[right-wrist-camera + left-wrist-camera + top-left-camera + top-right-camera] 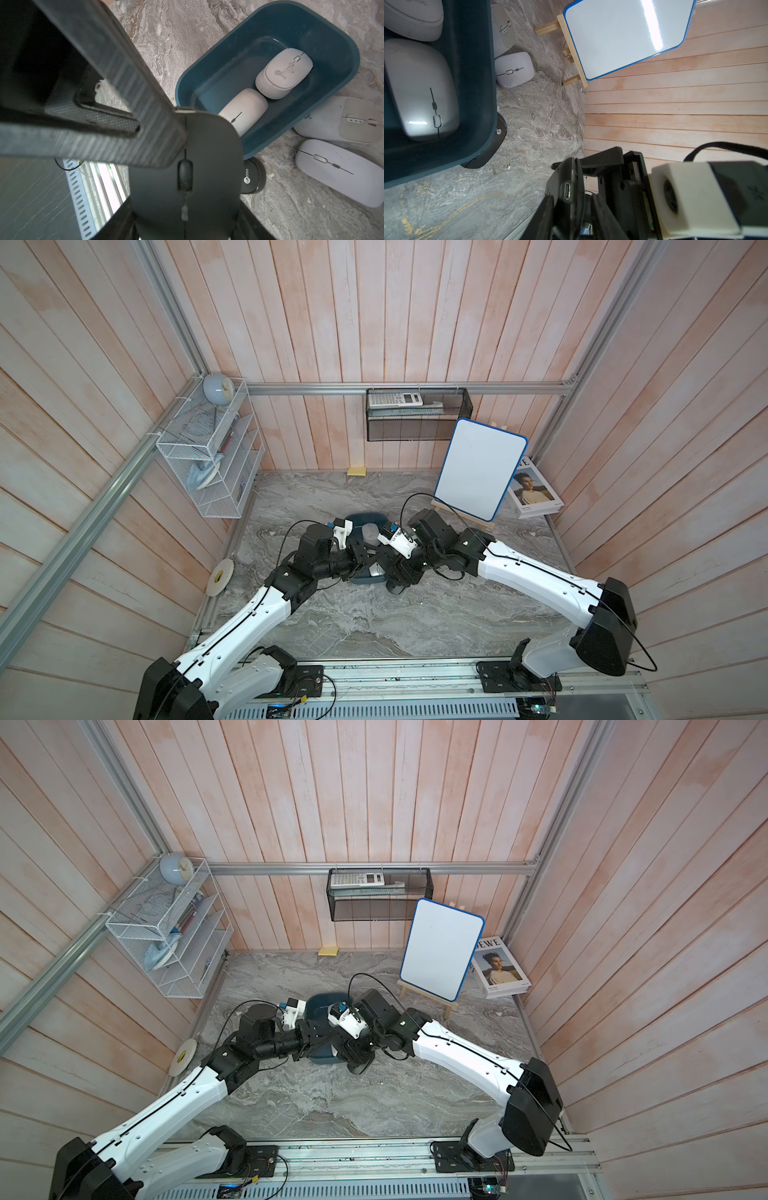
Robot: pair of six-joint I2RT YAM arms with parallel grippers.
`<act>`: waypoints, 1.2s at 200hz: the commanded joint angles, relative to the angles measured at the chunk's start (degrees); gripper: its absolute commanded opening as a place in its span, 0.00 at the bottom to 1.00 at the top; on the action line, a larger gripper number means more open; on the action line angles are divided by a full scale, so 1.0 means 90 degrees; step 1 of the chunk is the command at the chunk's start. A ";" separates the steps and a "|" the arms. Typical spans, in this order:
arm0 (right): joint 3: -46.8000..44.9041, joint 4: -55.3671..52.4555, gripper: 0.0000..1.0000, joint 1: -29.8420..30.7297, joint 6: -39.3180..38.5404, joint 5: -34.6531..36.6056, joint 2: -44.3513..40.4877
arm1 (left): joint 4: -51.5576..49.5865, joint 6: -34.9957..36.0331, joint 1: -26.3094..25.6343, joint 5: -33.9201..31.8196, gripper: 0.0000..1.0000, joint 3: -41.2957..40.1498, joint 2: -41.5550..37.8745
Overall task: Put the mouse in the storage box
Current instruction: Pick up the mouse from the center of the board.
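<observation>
The matte black computer mouse (187,176), lower centre of the right wrist view, is clamped in the right gripper (185,209). The left gripper (572,197) is set about it, and contact cannot be discerned. Release should be withheld until that hold is sure. The dark teal plastic storage box (336,68) lies upper right. The grey marbled tabletop (374,622) is enclosed by pale plank walls (374,323).

Soft even light, glare streak on whiteboard (623,39), near wrist-view parts blurred, edges bowed
</observation>
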 commanded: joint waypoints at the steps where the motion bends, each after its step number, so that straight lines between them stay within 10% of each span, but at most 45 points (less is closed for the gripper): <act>1: 0.0221 0.0010 0.55 0.0051 0.0041 -0.0049 0.0052 | 0.0222 0.0061 -0.0061 0.0163 0.33 -0.0111 -0.0005; 77: 0.0410 -0.0101 0.55 0.0046 0.0034 -0.0138 0.0229 | 0.0234 0.0102 -0.0168 0.0162 0.29 -0.0205 0.0040; 133: 0.0479 -0.0102 0.56 0.0046 0.0073 -0.0138 0.0341 | 0.0210 0.0132 -0.0169 0.0152 0.00 -0.0136 0.0083; 202: 0.0399 0.0011 0.95 0.0049 0.0242 -0.0087 0.0332 | 0.0136 0.0158 -0.0168 -0.0037 0.00 -0.0137 -0.0015; 240: 0.0046 0.0238 0.98 -0.0004 0.0384 0.0257 0.0104 | -0.0054 0.0259 -0.0060 -0.0232 0.00 -0.0161 -0.0010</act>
